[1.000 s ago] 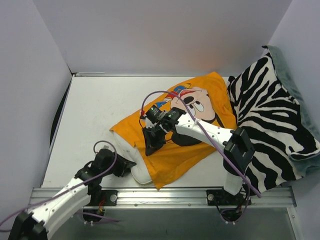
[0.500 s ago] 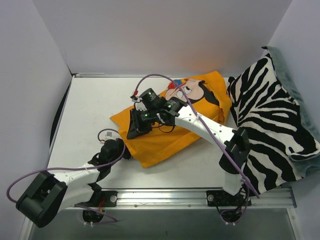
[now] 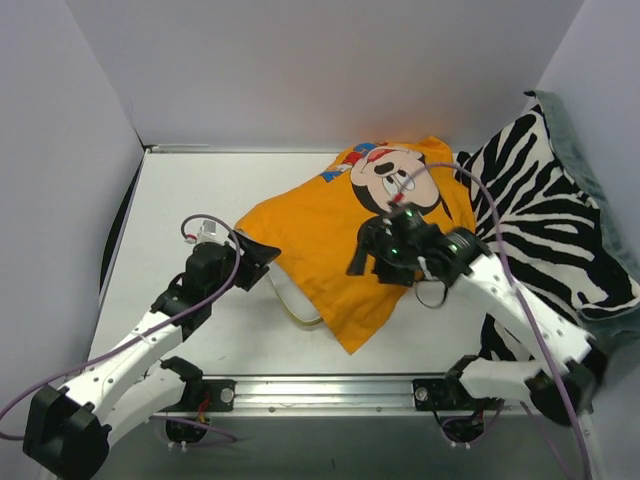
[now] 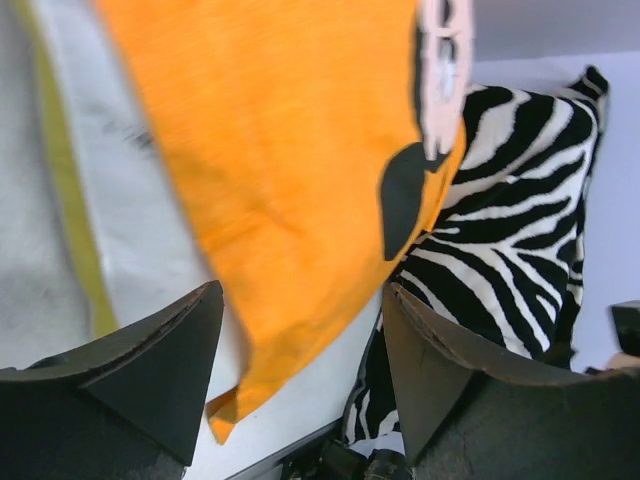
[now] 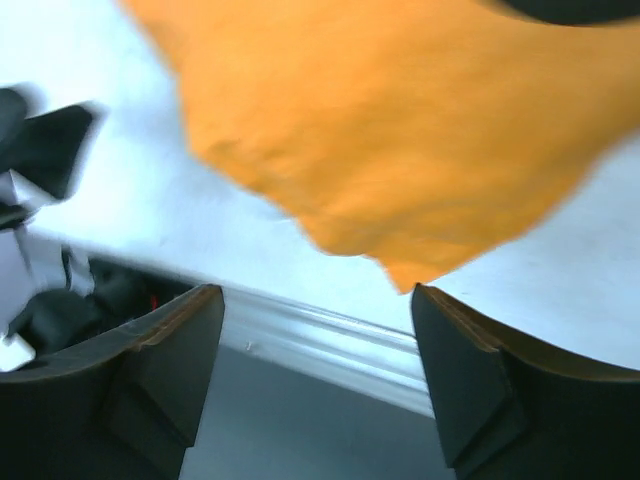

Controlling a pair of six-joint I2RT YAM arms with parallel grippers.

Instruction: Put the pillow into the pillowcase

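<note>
Left gripper (image 4: 302,295) and right gripper (image 5: 317,295) both gaped wide, empty, near the orange Mickey-printed fabric pillowcase (image 3: 315,225); only the cream-white rectangular pillow (image 3: 289,299) edge, trimmed yellow-green, poked out.

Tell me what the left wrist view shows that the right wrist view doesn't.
Only the left wrist view shows the zebra-striped cushion, the yellow-green trim of the pillow and some black print on the pillowcase. Only the right wrist view shows the metal rail along the near edge of the table. Both show the orange fabric, and the left gripper and the right gripper are each open and empty.
</note>
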